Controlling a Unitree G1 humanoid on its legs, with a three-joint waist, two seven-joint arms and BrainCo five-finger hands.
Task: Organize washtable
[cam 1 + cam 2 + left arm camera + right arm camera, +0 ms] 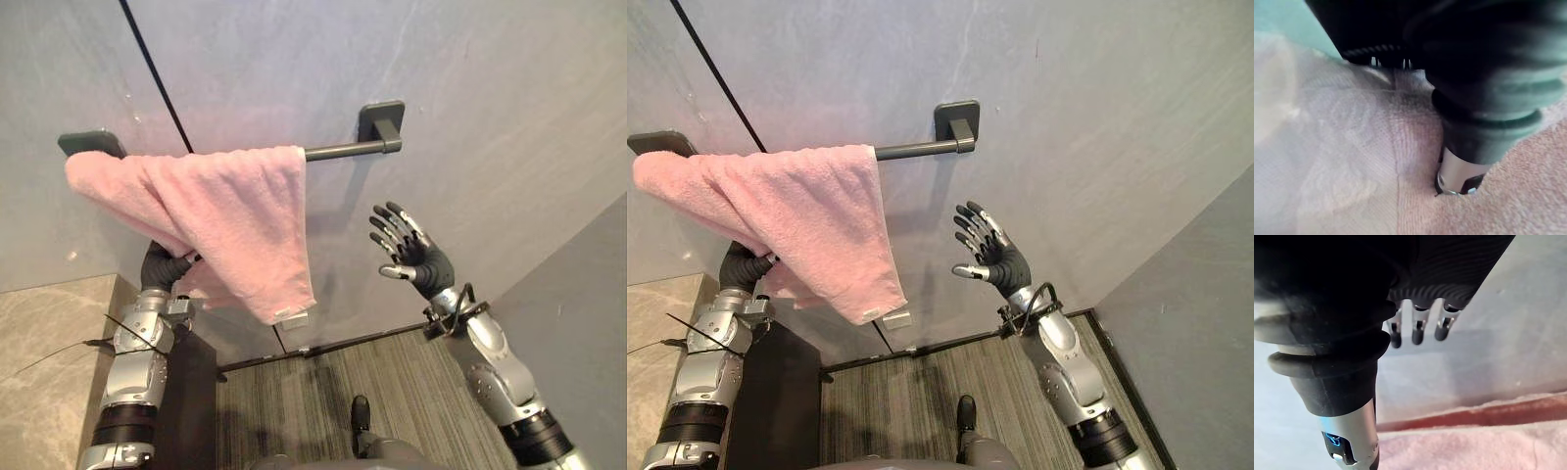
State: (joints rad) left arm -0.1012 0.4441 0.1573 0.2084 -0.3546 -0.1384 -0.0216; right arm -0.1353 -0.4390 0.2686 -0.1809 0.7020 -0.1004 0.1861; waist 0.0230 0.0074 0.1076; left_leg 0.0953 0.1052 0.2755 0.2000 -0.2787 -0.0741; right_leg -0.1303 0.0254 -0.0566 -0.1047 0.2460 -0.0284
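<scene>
Pink towel (235, 220) is hanging over the dark towel bar (338, 151) on the grey wall (470, 117). It is bunching toward the bar's left mount and sagging on a slant, with its labelled corner drooping lowest. The robot's left hand (162, 266) is reaching up from below into the folds at the towel's lower left edge, apparently to straighten the cloth. With the hand buried in fabric, whether it is gripping anything cannot be told. The right hand (416, 257) is moving near the towel's free edge, below the bare stretch of bar. It is spread wide and holding nothing, seemingly coming in to help square the towel. A marbled countertop (49, 343) is showing at lower left.
</scene>
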